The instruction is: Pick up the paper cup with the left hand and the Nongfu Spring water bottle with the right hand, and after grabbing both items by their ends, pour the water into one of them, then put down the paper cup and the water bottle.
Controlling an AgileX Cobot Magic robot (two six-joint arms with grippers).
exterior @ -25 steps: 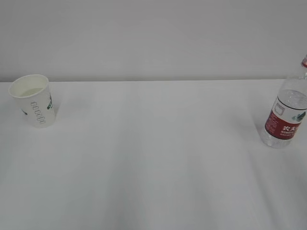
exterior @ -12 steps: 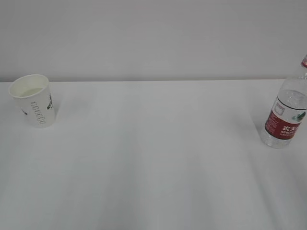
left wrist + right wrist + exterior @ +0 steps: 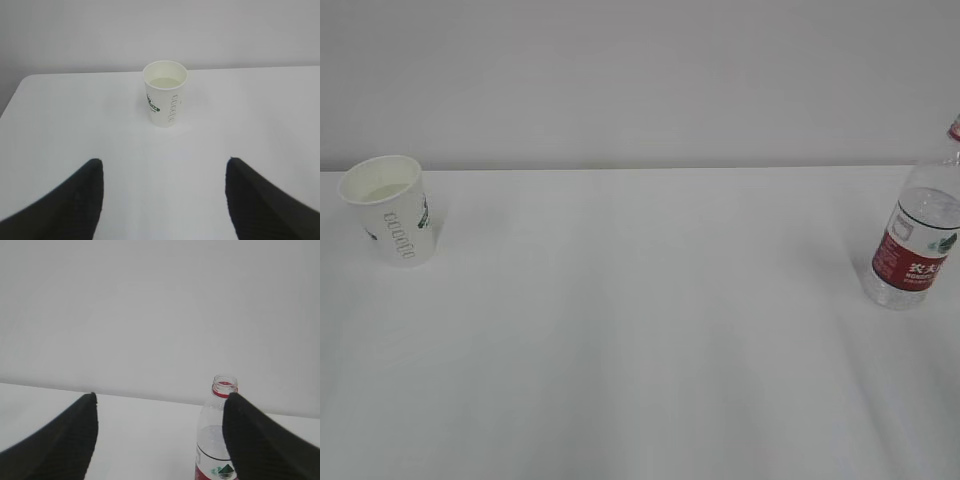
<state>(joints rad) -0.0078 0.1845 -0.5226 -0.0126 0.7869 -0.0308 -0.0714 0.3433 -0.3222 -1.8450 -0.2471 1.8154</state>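
- You'll find the paper cup (image 3: 390, 209) upright at the left edge of the exterior view, standing on the white tabletop (image 3: 640, 330) near its far edge, with no pincer on it.
- Look into its mouth from the left wrist view: water (image 3: 165, 83), faintly yellowish, fills over half the cup, upper centre of that frame.
- Your left pincer (image 3: 162, 200) stands wide open, empty, its two black fingers (image 3: 75, 200) at the bottom corners, well short of the cup.
- The Nongfu Spring water bottle (image 3: 918, 235) stands upright at the right edge of the exterior view, its top cut off by the frame; cup and bottle are well apart.
- In the right wrist view the bottle's mouth shows uncapped above the red neck ring (image 3: 224, 388), lower right of centre.
- Your right pincer (image 3: 160, 440) is also wide open, gripping nothing; its right finger overlaps the bottle's side in the frame, and you cannot tell whether they touch.
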